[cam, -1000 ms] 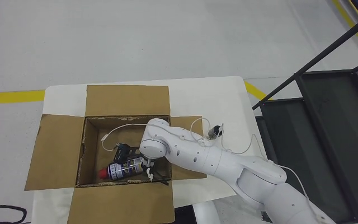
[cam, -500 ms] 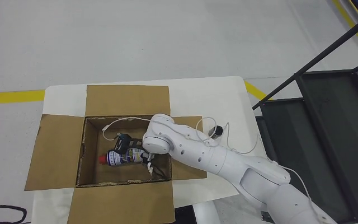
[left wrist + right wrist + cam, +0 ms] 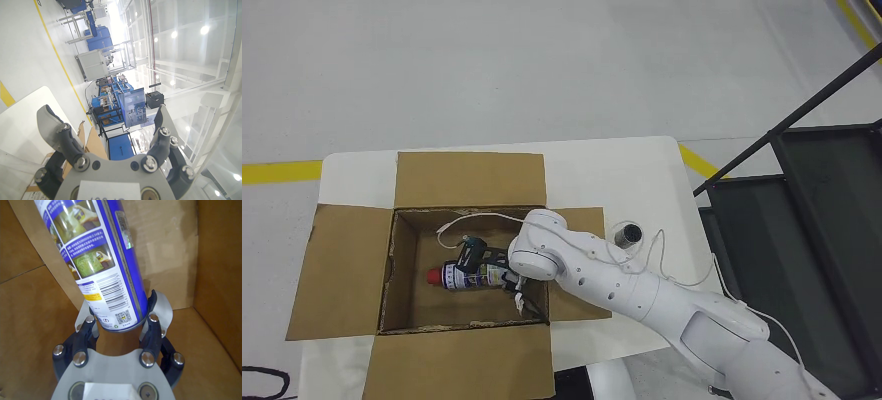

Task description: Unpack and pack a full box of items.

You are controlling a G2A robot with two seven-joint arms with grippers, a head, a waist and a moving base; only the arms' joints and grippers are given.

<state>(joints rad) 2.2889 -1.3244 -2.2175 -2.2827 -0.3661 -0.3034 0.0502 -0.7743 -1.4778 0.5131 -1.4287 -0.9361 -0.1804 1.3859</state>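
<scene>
The open cardboard box (image 3: 470, 180) sits on the white table (image 3: 612, 170). My right gripper (image 3: 502, 277) is inside the box, shut on the base end of a blue and white spray can (image 3: 464, 274) with a red cap (image 3: 433, 275). In the right wrist view the spray can (image 3: 98, 256) slants away from the right gripper (image 3: 121, 303) over the brown box floor (image 3: 34, 298), its two fingers pressed on its sides. My left gripper (image 3: 103, 113) stands open with nothing in it, pointing away into the room.
A white cable (image 3: 477, 218) loops across the far part of the box. A small dark round object (image 3: 626, 236) stands on the table right of the box. A dark metal rack (image 3: 802, 230) flanks the table's right side. Box flaps (image 3: 337, 270) lie spread outward.
The right arm has shifted to the right and the spray can has moved with it, away from the near wall toward the middle of the box. The white cable has shifted too.
</scene>
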